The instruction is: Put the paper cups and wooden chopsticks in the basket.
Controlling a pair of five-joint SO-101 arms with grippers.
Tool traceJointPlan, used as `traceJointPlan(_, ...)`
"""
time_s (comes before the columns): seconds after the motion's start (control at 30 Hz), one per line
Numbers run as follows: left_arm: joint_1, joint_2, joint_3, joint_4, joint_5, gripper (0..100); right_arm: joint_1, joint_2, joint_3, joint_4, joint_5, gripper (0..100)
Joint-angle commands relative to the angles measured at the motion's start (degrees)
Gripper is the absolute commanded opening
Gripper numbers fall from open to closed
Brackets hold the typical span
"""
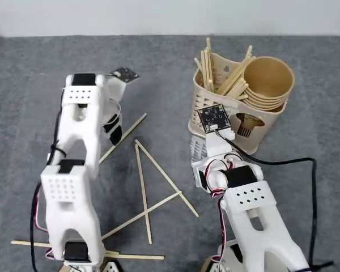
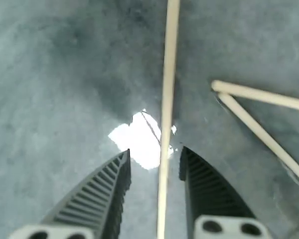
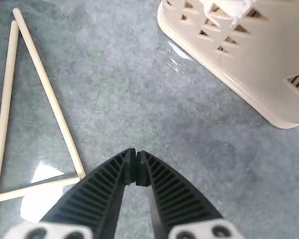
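Observation:
A beige basket (image 1: 216,105) at the back right holds stacked paper cups (image 1: 267,79) and several wooden chopsticks (image 1: 208,68). More chopsticks lie loose on the grey mat. One chopstick (image 1: 126,135) (image 2: 167,99) runs between the fingers of my open left gripper (image 1: 115,134) (image 2: 154,155), which is low over it. Two more chopsticks (image 1: 141,181) (image 3: 47,92) meet at a tip and spread toward the front. My right gripper (image 1: 199,150) (image 3: 135,160) is shut on nothing, low over bare mat beside the basket (image 3: 249,55).
Another chopstick (image 1: 144,214) crosses the spread pair at the front. Two more chopsticks lie along the front edge by the left arm's base. A black cable (image 1: 297,163) trails right of the right arm.

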Motion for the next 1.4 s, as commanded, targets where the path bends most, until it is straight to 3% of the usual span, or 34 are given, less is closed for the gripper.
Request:
traceJointPlan(0.0,0.09,4.57,-8.84,3.08,-0.53,16,0.22,-1.45,-0.35,-0.04,0.62,0.9)
traceJointPlan(0.27,-0.26,16.09,-18.15,5.45,-0.53,15,0.22,-1.45,-0.35,-0.04,0.62,0.9)
traceJointPlan(0.4,0.53,16.26,-18.07,5.45,-0.53,1,0.31,-1.45,-0.35,-0.04,0.62,0.9)
traceJointPlan(0.67,3.52,14.59,-15.43,5.54,-0.53,1,0.31,-1.45,-0.35,-0.04,0.62,0.9)
traceJointPlan(0.93,4.48,-1.41,-15.78,5.54,3.08,1,0.31,-1.45,-0.35,-0.04,0.62,0.9)
traceJointPlan(1.2,12.04,-21.89,-15.96,5.19,7.74,1,0.31,-1.45,-0.35,-0.04,0.62,0.9)
traceJointPlan(1.37,18.02,-32.79,-15.96,-0.79,13.89,1,0.31,-1.45,-0.35,-0.04,0.62,0.9)
